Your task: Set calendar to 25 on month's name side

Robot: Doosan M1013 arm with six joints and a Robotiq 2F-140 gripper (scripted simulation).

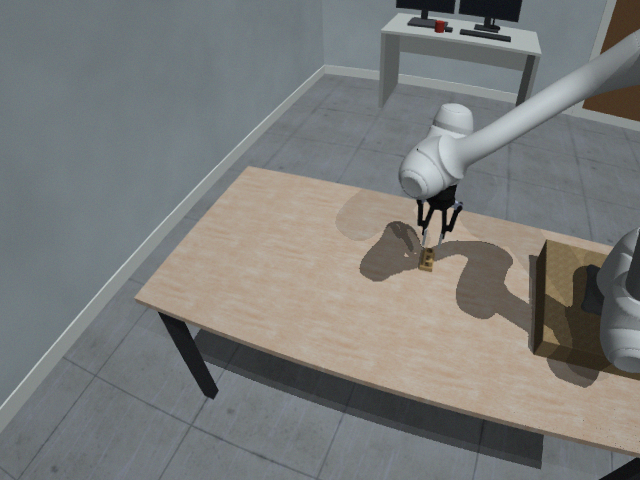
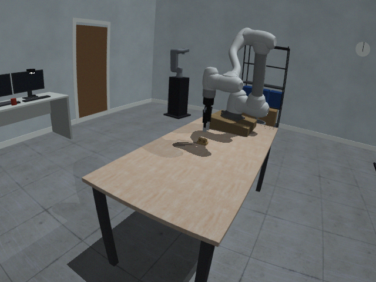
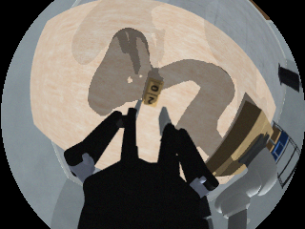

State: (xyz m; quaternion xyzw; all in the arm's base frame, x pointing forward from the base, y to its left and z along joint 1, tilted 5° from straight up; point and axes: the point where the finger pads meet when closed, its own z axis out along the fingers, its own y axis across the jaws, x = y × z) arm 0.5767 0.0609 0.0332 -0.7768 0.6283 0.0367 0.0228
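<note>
Our hand (image 1: 433, 239) (image 2: 205, 130) (image 3: 150, 109), partly open (holding nothing), should pinch each small, probably light, stiff digit cube by opposite sides.

Wooden table (image 1: 320, 289) (image 2: 182, 175) (image 3: 57, 72) | calendar (image 1: 426, 259) (image 2: 202, 141) (image 3: 152, 93) on top | brown plinth (image 1: 568, 253) (image 2: 230, 126) (image 3: 233, 143) on top

Calendar on the table (image 1: 310, 310) (image 2: 170, 188) (image 3: 57, 72), mounting box at one end

In the top view, the calendar (image 1: 426, 261) (image 2: 202, 141) (image 3: 152, 93) sits on the table, left of the mounting box (image 1: 563, 263) (image 2: 229, 126) (image 3: 233, 143) that carries the arm (image 1: 537, 113) (image 2: 259, 73) (image 3: 248, 186). The gripper (image 1: 432, 240) (image 2: 205, 129) (image 3: 150, 109) is above the table, behind the calendar. A desk (image 1: 454, 57) (image 2: 61, 118) stands beyond the table, bearing monitors (image 1: 490, 7) (image 2: 27, 81) and a mug (image 1: 439, 26) (image 2: 13, 101). In the exterior view, the desk stands left, with a door (image 1: 620, 67) (image 2: 91, 69) to its right and a clock (image 2: 362, 49) on the wall at far right.
</note>
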